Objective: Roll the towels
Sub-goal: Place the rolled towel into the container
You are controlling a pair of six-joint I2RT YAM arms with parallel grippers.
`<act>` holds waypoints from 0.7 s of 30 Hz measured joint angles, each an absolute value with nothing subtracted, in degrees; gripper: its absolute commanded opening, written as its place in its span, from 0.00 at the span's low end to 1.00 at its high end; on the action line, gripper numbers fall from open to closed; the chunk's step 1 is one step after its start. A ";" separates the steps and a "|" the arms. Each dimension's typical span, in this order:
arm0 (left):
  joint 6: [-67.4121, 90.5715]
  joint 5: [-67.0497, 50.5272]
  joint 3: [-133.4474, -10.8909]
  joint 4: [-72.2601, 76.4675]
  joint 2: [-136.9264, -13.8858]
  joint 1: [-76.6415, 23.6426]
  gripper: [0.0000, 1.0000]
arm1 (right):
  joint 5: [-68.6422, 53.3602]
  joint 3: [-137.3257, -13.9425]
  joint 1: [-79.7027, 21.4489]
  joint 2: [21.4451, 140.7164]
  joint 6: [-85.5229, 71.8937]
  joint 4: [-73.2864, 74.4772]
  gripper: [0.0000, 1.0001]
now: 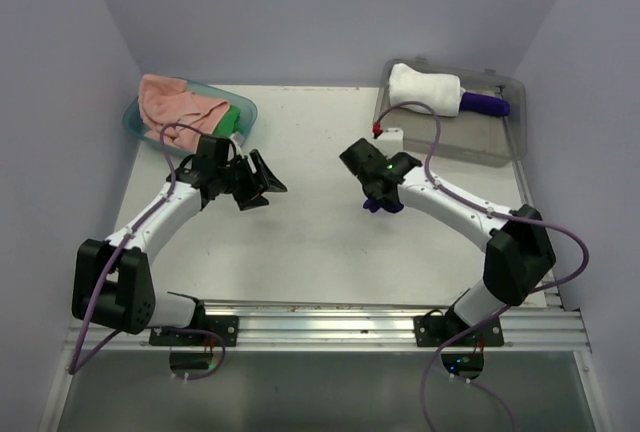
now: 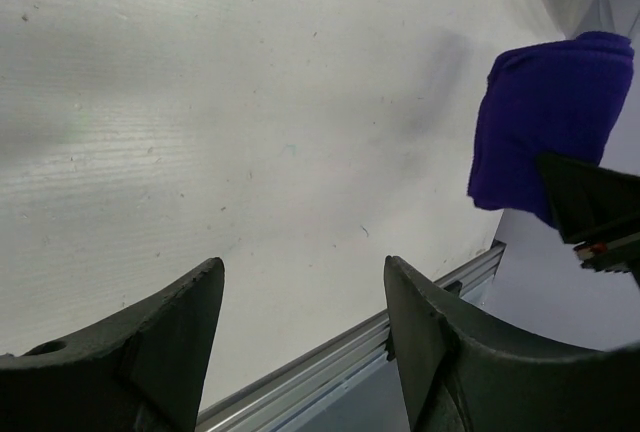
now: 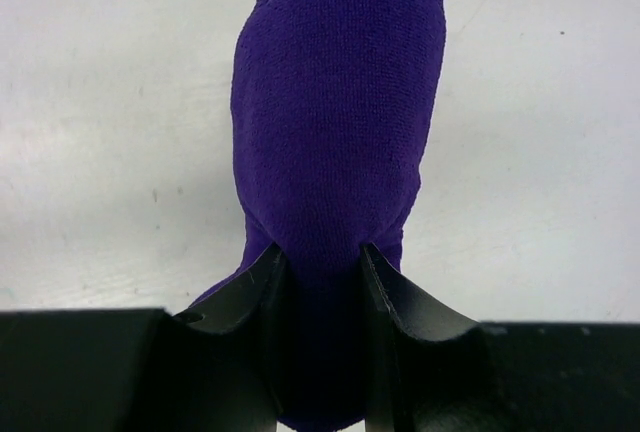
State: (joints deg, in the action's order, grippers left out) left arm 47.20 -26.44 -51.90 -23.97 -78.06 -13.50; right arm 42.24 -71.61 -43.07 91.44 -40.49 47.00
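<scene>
Gripping the purple towel [image 3: 335, 102] endwise, right gripper [image 3: 318, 250] in line with roll; left gripper [image 2: 301, 266] agape

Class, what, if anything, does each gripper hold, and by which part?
The right gripper pinches the purple towel at one end of its bundle; the left gripper is open and holds nothing.

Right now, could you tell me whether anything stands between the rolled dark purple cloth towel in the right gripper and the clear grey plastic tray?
No, nothing stands between the purple towel and the grey tray.
</scene>
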 measured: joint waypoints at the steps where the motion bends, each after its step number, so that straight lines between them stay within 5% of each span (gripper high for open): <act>1: 47.07 -26.52 -52.12 -24.14 -78.06 -13.47 0.69 | 42.09 -72.49 -41.30 90.98 -40.56 47.35 0.00; 13: 45.84 -28.36 -54.68 -25.45 -78.06 -13.08 0.68 | 42.94 -87.88 -20.73 89.73 -42.74 50.96 0.00; 21: 45.63 -30.06 -55.75 -25.98 -80.09 -13.02 0.68 | 42.39 -106.76 -8.58 105.27 -53.95 55.13 0.00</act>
